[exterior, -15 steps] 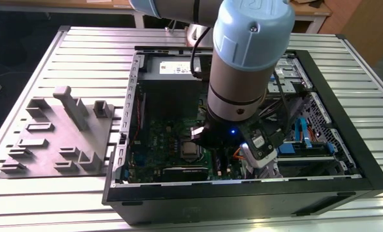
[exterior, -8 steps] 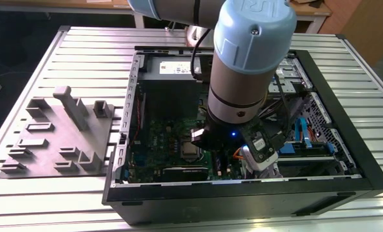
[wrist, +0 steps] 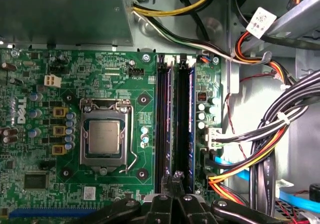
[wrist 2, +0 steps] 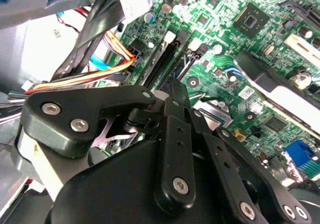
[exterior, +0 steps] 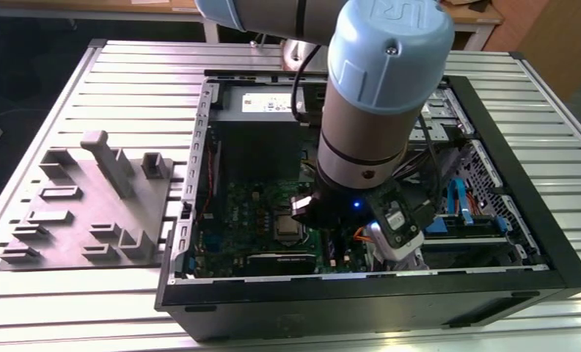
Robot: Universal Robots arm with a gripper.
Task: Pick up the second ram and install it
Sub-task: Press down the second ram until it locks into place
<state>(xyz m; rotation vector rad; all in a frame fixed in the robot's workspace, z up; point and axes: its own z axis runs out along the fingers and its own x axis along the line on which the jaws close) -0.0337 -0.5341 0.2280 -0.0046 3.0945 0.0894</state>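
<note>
- While the arm point(exterior: 378, 110) reaches down into the open case point(exterior: 369, 308), the gripper point(wrist: 175, 180) sits low over the board point(wrist: 110, 74). Its fingers point(wrist: 171, 184) are pressed together, with nothing seen between them.
- In the second wrist view the same black fingers point(wrist 2: 176, 114) show closed, tips pointing at the long black slots point(wrist 2: 162, 59).
- Just past the fingertips, the ram point(wrist: 163, 119) – a thin dark strip with a purplish tint – stands on edge in one of the two slots point(wrist: 185, 119), running the slot's length. The gripper tips sit at the near end of the slots, roughly between the pair; whether they touch the ram cannot be told.
- Beside the slots lies the square processor socket point(wrist: 105, 136) under its metal frame.
- On the slots' other side, bundled cables point(wrist: 265, 149) – black, yellow, orange – cross the case floor.
- Farther off, in the exterior view, the case lies on a ribbed metal table point(exterior: 124, 73), and a grey rack point(exterior: 94, 205) with upright posts sits well apart, toward the exterior view's left.
</note>
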